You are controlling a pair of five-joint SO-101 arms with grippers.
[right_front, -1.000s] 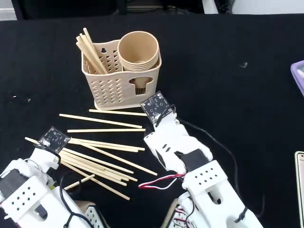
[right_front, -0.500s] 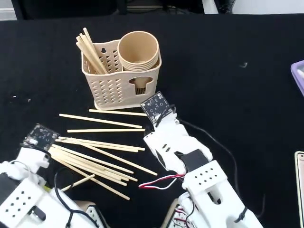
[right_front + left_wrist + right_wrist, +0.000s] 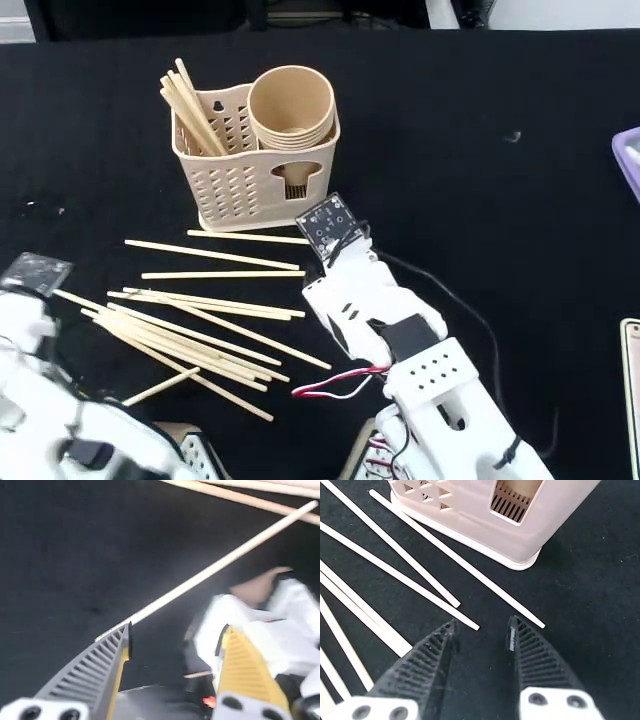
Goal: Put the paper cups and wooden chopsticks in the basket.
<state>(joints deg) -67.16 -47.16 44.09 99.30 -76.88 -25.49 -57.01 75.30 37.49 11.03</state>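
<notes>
Nearest the bases, the left gripper point(image 3: 176, 629) hangs low over the black table point(image 3: 480, 200), jaws spread wide with nothing between them. One wooden chopstick point(image 3: 210, 570) runs slantwise just beyond its tips. The right gripper point(image 3: 483, 623) is also empty and parted to a moderate gap, poised over the table just short of the near ends of two sticks. Farther out, the loose chopsticks point(image 3: 200, 330) lie scattered and overlapping, short of the basket point(image 3: 240, 185). The basket already holds the stacked paper cups point(image 3: 291, 105) in one compartment and a sheaf of chopsticks point(image 3: 190, 105) in the other. The step in hand looks like fetching another stick. It would go best by choosing one that lies apart, straddling it crosswise near its middle, closing low against the table, and then tipping it upright over the chopstick compartment.
</notes>
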